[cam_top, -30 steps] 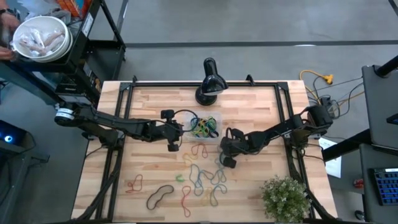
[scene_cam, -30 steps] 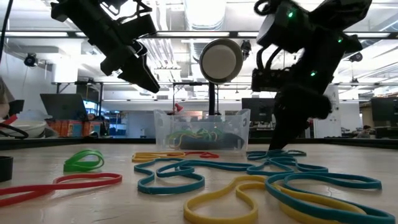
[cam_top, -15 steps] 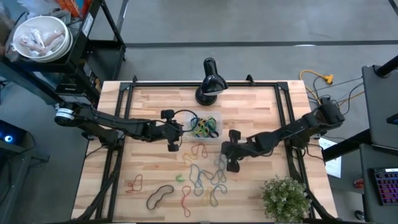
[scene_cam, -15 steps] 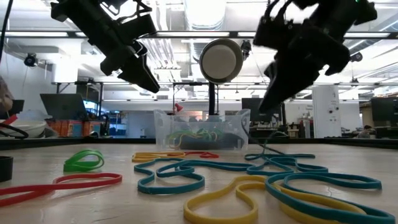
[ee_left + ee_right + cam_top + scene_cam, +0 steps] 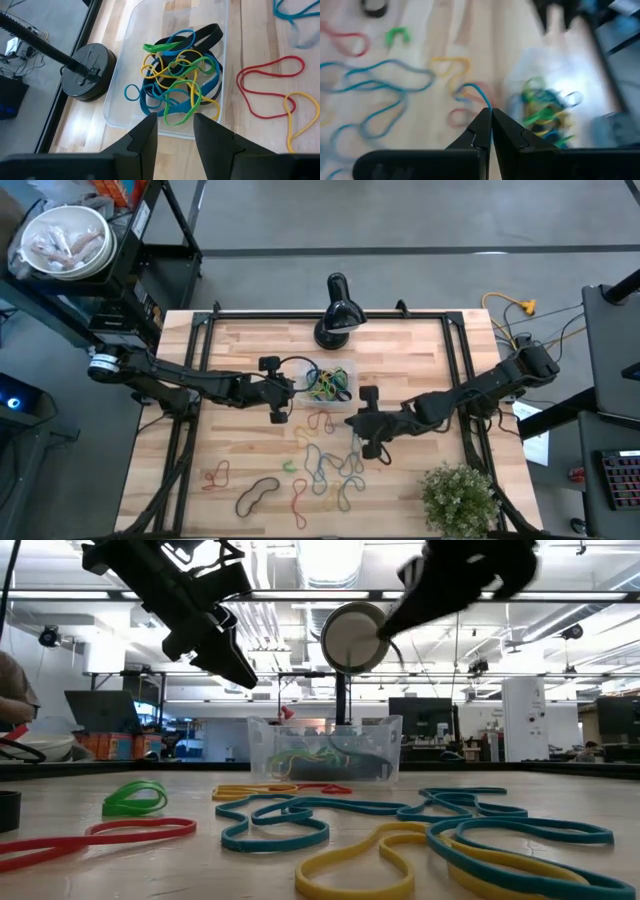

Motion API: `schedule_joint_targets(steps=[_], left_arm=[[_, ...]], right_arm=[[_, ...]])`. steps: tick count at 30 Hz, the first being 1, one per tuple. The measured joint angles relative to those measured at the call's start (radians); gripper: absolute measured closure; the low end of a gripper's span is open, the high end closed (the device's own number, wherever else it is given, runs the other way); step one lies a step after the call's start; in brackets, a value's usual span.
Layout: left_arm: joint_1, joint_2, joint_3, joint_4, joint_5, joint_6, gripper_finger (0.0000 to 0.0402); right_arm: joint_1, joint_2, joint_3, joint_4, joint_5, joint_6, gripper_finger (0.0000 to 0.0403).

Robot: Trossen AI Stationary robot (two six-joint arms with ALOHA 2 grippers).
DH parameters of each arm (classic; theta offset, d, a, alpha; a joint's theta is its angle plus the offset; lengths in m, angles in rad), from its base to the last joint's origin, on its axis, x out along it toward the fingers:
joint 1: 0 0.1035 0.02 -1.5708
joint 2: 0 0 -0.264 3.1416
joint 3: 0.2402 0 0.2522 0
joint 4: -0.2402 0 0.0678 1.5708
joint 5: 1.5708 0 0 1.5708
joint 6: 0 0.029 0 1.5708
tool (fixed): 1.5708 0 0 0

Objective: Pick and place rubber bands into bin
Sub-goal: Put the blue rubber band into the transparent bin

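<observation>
Right gripper [image 5: 490, 122] fingers clenched on a blue rubber band [image 5: 479, 95], lifted above the surface [image 5: 250, 345] beside the clear bin [image 5: 220, 60]. Left gripper [image 5: 175, 132] fingers parted, empty, over the bin's pile of bands [image 5: 177, 82]. Loose bands [image 5: 330, 465] lie on surface.

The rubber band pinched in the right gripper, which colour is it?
Blue rubber band, clearest in the right wrist view, between the shut right gripper.

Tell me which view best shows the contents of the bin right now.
The left wrist view: it looks straight down into the bin, showing the tangled rubber bands sharply. The high view shows the bin small; the low view sees it side-on through the wall; the right wrist view blurs it.
</observation>
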State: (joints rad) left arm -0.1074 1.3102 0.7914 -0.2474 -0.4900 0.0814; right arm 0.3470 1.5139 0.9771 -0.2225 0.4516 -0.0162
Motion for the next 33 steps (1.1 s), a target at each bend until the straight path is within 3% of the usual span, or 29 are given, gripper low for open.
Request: schedule_joint_targets(steps=[17, 27, 33], left_arm=[[0.000, 0.000, 0.000, 0.000, 0.000, 0.000, 0.0290], [0.000, 0.000, 0.000, -0.001, 0.000, 0.002, 0.0290], [0.000, 0.000, 0.000, -0.002, 0.000, 0.002, 0.0290]], right_arm=[[-0.105, 0.000, 0.144, 0.004, 0.238, -0.262, 0.0394], [-0.244, 0.010, 0.051, 0.020, 0.191, -0.217, 0.0394], [-0.306, 0.030, -0.004, 0.089, 0.091, -0.202, 0.0394]])
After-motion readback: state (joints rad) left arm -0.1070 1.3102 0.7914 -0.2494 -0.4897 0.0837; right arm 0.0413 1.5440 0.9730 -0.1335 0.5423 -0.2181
